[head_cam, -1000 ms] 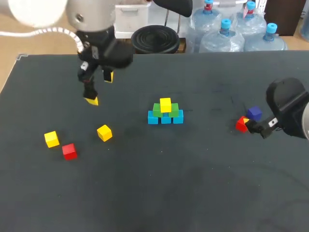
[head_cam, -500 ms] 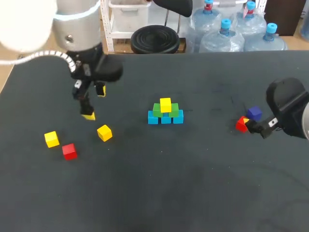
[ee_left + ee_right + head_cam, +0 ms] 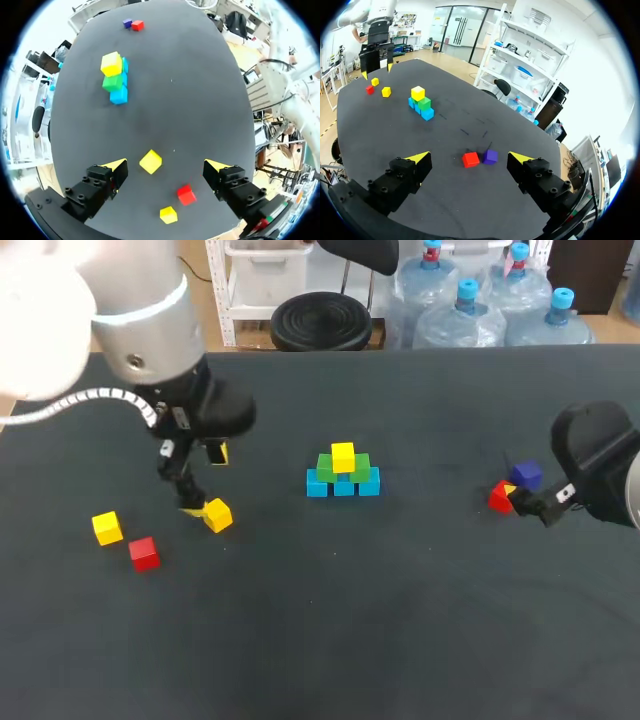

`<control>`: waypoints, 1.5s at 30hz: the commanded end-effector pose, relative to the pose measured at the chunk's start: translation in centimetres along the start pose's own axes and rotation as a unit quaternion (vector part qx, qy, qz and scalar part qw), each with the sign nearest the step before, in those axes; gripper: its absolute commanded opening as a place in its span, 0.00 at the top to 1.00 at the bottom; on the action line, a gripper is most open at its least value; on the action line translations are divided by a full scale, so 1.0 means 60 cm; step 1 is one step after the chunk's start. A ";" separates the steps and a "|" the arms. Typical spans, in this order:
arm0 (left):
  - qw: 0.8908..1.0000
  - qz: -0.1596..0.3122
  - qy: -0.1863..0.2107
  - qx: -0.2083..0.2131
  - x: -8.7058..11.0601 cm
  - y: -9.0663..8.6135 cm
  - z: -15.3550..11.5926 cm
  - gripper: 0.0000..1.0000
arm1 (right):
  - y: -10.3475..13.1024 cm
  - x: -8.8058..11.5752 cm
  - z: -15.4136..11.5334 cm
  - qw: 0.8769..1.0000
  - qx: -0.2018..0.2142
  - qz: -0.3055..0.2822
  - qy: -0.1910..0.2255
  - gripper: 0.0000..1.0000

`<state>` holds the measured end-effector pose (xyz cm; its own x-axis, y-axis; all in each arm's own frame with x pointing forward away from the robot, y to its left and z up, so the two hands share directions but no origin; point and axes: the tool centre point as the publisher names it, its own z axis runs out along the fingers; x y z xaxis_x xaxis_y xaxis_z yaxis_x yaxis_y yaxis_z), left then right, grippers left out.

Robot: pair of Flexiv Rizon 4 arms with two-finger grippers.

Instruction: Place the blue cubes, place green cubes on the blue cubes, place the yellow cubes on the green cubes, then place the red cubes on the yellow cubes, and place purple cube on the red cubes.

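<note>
Left gripper (image 3: pixel 165 167) has descended, fingers spread wide, hovering above the loose yellow cube (image 3: pixel 150 161) beside the stack (image 3: pixel 343 472); light, rigid block, likely best pinched on opposite flat faces; right gripper (image 3: pixel 469 157) likewise open

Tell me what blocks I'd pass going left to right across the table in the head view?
Yellow cube → red cube → second yellow cube → cube stack → second red cube → purple cube.

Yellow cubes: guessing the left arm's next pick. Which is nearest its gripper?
The lone yellow cube under the left gripper, below its open fingers. The other loose yellow cube sits farther off beside a red cube; the third tops the stack.
</note>
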<state>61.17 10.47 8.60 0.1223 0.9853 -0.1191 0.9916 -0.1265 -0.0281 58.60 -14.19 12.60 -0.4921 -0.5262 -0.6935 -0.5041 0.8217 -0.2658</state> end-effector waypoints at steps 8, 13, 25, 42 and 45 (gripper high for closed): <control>0.999 0.038 0.023 0.018 -0.001 -0.003 0.039 0.00 | 0.000 0.004 0.002 1.000 0.000 0.001 -0.005 0.00; 0.999 0.023 0.032 0.016 0.009 0.002 0.051 0.00 | 0.000 0.004 0.002 1.000 0.000 0.001 -0.005 0.00; 0.994 0.106 0.038 -0.008 0.015 0.025 0.075 0.00 | 0.000 0.004 0.002 1.000 0.000 0.001 -0.005 0.00; 0.973 0.226 0.042 0.002 0.042 0.029 0.080 0.00 | 0.000 0.004 0.002 1.000 0.000 0.001 -0.005 0.00; 0.963 0.267 0.046 0.007 0.030 0.027 0.092 0.09 | 0.000 0.004 0.002 1.000 0.000 0.001 -0.005 0.00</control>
<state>62.95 11.80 3.42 0.5980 0.8006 -0.0387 0.8012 -0.5984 0.0018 58.60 -14.19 12.60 -0.4920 -0.5262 -0.6935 -0.5042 0.8217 -0.2658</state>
